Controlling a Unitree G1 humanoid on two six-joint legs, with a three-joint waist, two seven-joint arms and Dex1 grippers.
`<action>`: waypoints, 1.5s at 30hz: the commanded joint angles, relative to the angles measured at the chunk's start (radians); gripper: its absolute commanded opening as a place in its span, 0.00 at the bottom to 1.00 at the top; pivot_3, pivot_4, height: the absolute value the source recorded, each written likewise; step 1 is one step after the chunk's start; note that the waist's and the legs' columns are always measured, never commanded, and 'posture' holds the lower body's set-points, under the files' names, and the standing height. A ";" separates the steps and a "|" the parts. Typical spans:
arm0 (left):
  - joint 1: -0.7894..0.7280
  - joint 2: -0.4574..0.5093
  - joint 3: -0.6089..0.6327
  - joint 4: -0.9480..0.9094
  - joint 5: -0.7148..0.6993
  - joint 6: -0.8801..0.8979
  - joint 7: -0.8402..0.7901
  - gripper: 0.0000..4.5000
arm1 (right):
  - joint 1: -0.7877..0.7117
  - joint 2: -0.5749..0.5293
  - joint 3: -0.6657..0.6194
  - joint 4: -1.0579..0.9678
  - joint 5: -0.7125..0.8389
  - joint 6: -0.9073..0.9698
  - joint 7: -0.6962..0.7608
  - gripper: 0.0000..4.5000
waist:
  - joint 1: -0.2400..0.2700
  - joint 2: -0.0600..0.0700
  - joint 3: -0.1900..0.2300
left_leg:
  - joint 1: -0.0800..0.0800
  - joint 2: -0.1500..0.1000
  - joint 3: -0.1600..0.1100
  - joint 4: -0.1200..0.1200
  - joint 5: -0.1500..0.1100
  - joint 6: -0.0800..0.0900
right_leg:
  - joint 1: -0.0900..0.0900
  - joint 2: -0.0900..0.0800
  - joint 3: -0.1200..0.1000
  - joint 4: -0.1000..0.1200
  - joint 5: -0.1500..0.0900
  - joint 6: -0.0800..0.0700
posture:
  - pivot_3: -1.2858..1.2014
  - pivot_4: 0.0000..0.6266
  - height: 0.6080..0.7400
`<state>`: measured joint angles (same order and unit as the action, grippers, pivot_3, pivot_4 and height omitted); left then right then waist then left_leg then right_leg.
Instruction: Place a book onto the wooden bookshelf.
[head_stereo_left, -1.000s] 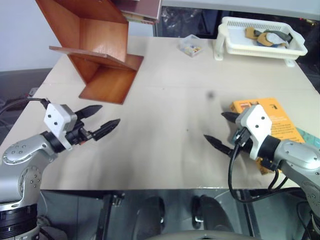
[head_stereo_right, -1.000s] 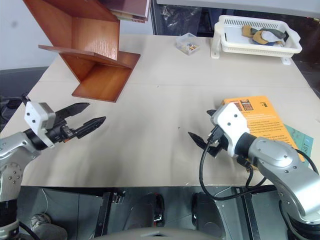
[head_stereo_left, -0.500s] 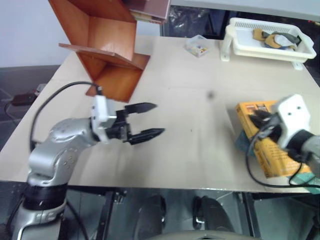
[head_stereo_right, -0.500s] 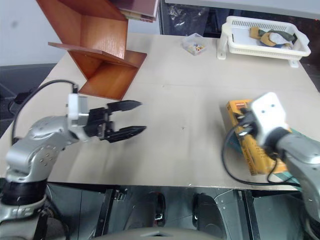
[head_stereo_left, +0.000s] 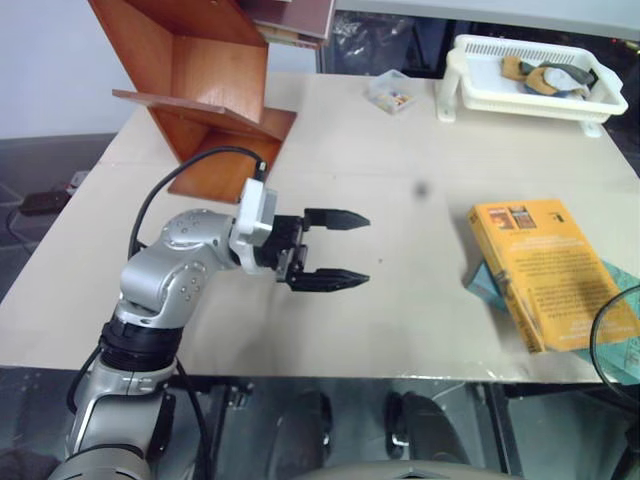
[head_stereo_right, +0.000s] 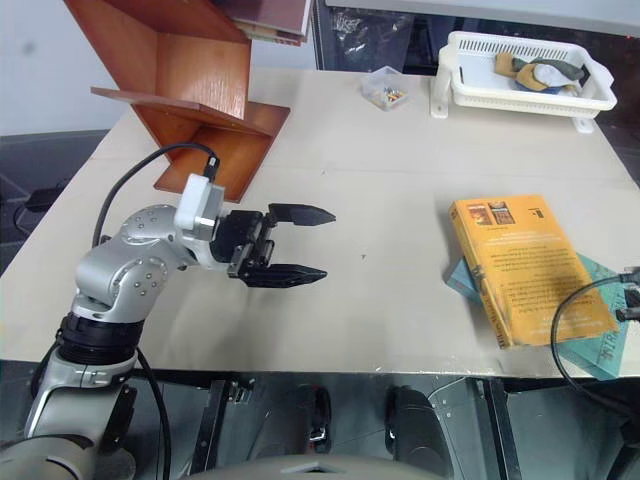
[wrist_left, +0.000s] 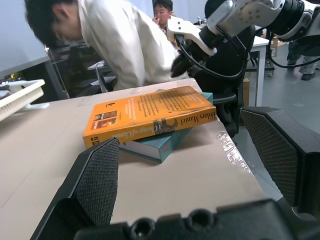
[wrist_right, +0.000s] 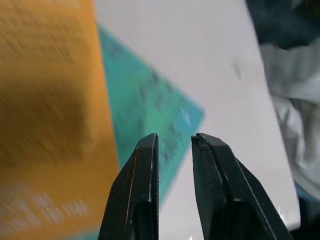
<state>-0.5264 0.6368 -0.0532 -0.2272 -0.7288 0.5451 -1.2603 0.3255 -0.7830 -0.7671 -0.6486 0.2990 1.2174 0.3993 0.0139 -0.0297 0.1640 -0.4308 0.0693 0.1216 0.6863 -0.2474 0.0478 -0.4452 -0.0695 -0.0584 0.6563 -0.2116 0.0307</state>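
Observation:
The book (head_stereo_left: 550, 270), thick and orange-yellow, lies flat near the table's right edge on top of a thinner teal book (head_stereo_right: 600, 345). My left gripper (head_stereo_left: 350, 248) hovers open over the middle of the table and points level toward the book (wrist_left: 150, 112), well short of it. The right gripper (wrist_right: 175, 137) has its fingers drawn almost together with nothing between them, above the teal book's (wrist_right: 150, 110) corner by the table edge. The wooden bookshelf (head_stereo_left: 200, 80) stands at the far left corner.
A white basket (head_stereo_left: 530, 75) with a few items sits at the far right, a small clear box (head_stereo_left: 390, 90) beside it. Other books (head_stereo_left: 295, 20) rest on the shelf's top. A person in a white shirt (wrist_left: 125, 45) bends over beyond the table's right side.
My left gripper swung right to the table's middle, still open. The right gripper closed from wide open and drew off to the right, away from the orange book.

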 joint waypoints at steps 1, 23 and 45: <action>0.015 0.008 0.023 -0.048 0.000 -0.006 0.017 1.00 | 0.049 -0.031 -0.039 0.045 -0.055 -0.024 0.006 0.24 | -0.001 0.001 0.000 | 0.000 0.000 0.000 0.000 0.000 0.000 | 0.000 0.000 0.000 0.000 0.000 0.000 | 0.52 0.24 1.00; 0.102 0.057 0.091 -0.131 -0.024 0.011 0.095 1.00 | -0.173 -0.004 0.165 0.308 0.010 -0.225 0.114 0.24 | -0.006 0.001 -0.002 | 0.003 0.001 0.001 0.000 0.000 0.000 | 0.001 0.001 0.001 0.001 -0.001 -0.001 | 0.52 0.24 1.00; 0.073 0.057 0.074 -0.102 -0.009 0.005 0.072 1.00 | -0.099 0.011 0.117 0.373 -0.018 -0.224 0.084 0.24 | -0.007 0.006 -0.005 | 0.007 0.001 0.001 0.000 0.000 0.000 | 0.005 0.001 0.001 0.000 -0.001 -0.002 | 0.52 0.24 1.00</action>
<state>-0.4363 0.6890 0.0185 -0.3158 -0.7342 0.5596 -1.1817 0.2512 -0.7744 -0.6473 -0.2839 0.2733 1.0350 0.4754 0.0066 -0.0240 0.1594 -0.4238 0.0701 0.1233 0.6865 -0.2475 0.0478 -0.4402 -0.0689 -0.0569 0.6568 -0.2128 0.0291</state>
